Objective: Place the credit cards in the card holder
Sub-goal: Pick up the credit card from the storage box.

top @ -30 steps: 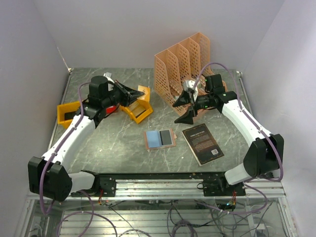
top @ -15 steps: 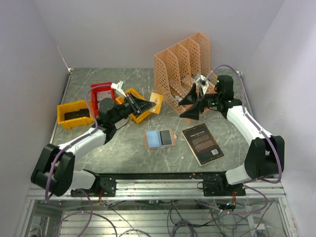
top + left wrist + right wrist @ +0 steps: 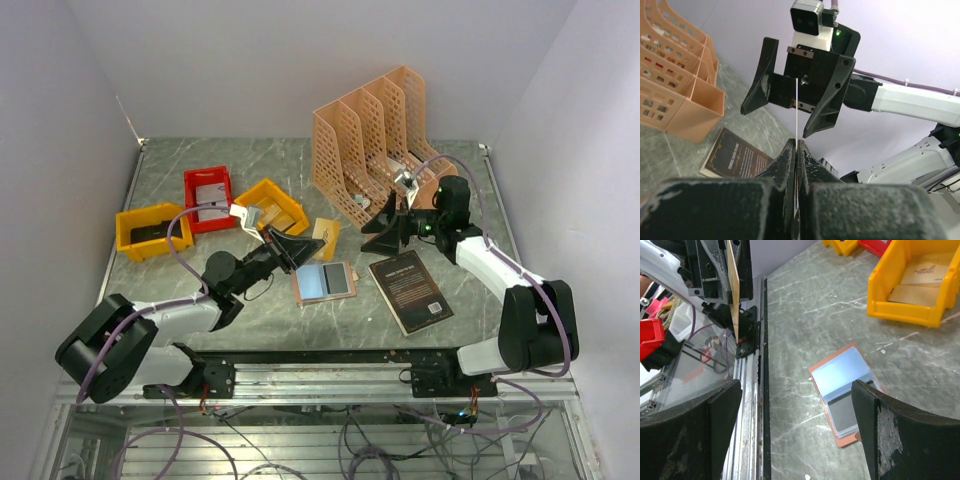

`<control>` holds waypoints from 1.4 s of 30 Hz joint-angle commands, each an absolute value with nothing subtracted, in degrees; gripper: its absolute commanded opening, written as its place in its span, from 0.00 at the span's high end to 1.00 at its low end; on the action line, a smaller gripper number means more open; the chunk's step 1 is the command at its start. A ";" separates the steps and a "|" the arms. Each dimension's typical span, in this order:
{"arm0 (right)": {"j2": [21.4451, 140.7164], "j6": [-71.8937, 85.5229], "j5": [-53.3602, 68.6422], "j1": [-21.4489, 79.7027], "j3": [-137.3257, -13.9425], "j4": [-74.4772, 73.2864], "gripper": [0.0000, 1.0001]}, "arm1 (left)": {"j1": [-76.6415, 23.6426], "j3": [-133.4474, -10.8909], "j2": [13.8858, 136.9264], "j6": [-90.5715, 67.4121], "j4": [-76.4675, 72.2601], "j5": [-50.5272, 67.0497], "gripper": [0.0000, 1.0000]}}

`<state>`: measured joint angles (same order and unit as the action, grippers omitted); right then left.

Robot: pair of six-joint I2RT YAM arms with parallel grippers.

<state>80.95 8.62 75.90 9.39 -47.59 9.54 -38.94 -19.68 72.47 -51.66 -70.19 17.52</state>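
Note:
The card holder (image 3: 325,283) lies open on the table, salmon rim with pale blue-grey inner faces, and shows between my right fingers in the right wrist view (image 3: 847,390). My left gripper (image 3: 312,246) is held high just left of the card holder, shut on a tan credit card (image 3: 326,238). In the left wrist view the card (image 3: 798,107) appears edge-on, sticking up from the shut gripper (image 3: 797,146). My right gripper (image 3: 378,233) (image 3: 796,390) stands open and holds nothing, right of the holder and facing the left gripper. Another card (image 3: 210,192) lies in the red bin.
A black book (image 3: 410,290) lies right of the holder. The peach lattice organizer (image 3: 368,140) stands behind the right gripper. A red bin (image 3: 207,175) and two yellow bins (image 3: 150,243) (image 3: 285,200) sit at the left. The metal rail (image 3: 330,355) runs along the near edge.
My left arm swung from the bins down toward the near middle, carrying the tan card next to the holder. The right gripper drew back a little to the right, still open.

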 commanded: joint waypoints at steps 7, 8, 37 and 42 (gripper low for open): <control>82.30 35.59 72.44 13.86 -44.22 36.84 0.13 | -42.47 -20.10 78.79 -48.62 -85.29 14.40 0.93; 82.35 37.10 72.69 13.85 -44.09 38.41 0.14 | -42.72 -20.24 79.41 -48.80 -85.97 14.41 0.93; 83.94 44.82 76.39 17.34 -44.49 46.55 1.00 | -43.95 -21.66 87.80 -52.20 -92.61 15.61 0.89; 84.62 36.04 74.96 16.51 -46.36 35.15 1.00 | -43.00 -17.52 81.51 -50.84 -84.12 11.56 0.48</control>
<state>83.53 43.46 74.85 16.62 -44.05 43.79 -43.55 -20.21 86.48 -52.82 -84.20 15.51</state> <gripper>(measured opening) 0.009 0.408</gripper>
